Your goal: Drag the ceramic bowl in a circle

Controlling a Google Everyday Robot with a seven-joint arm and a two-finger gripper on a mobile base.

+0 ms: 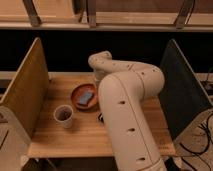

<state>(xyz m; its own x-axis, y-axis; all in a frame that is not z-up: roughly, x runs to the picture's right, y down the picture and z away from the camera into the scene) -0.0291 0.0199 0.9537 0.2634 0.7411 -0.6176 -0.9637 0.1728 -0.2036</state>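
the near view is filled by the white arm (127, 120) bent over a wooden table (82, 135). a white cup (63, 115) is set near the left front. the ceramic bowl (84, 96) is seen just behind it, a blue piece (86, 97) inside. the gripper is hidden by the arm beside the bowl. side panels (25, 92) and dark shelving (65, 42) are seen beyond.

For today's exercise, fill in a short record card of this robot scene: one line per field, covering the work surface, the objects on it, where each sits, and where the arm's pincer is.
surface: wooden table with upright side panels left and right
ceramic bowl: ceramic bowl, shallow, reddish-brown, near the table's middle, right beside the arm
bowl contents: small blue piece lying inside
cup: white cup, dark inside, upright, in front and to the left of the bowl, apart from it
arm: large white arm bending over the table
pincer: hidden behind the arm, beside the bowl
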